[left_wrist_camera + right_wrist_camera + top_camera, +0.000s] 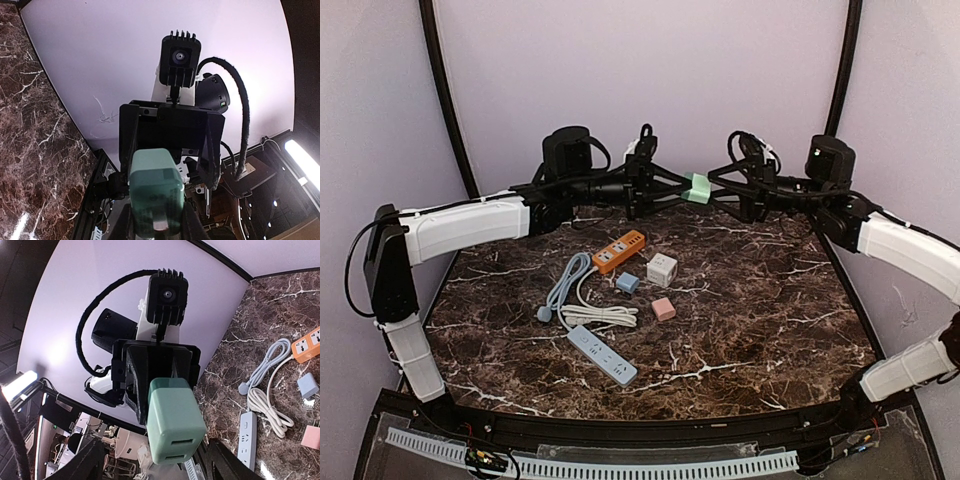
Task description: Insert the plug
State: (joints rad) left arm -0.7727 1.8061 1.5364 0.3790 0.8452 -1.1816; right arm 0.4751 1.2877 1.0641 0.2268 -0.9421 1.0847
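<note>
One mint-green plastic cube plug (pixel 697 188) clamped in left jaws, mid-air above dark marble tabletop (pixel 770 300); right jaws spread open, facing it

Loses the lower end of the green adapter (pixel 156 192) to the bottom edge of the left wrist view, and with it the tips of the left gripper (pixel 156 230) clamped at its sides. Crops the right gripper (pixel 160 465) likewise, fingers spread wide of the adapter. Can read socket holes on the orange strip (pixel 619 251) below both hands.
</note>
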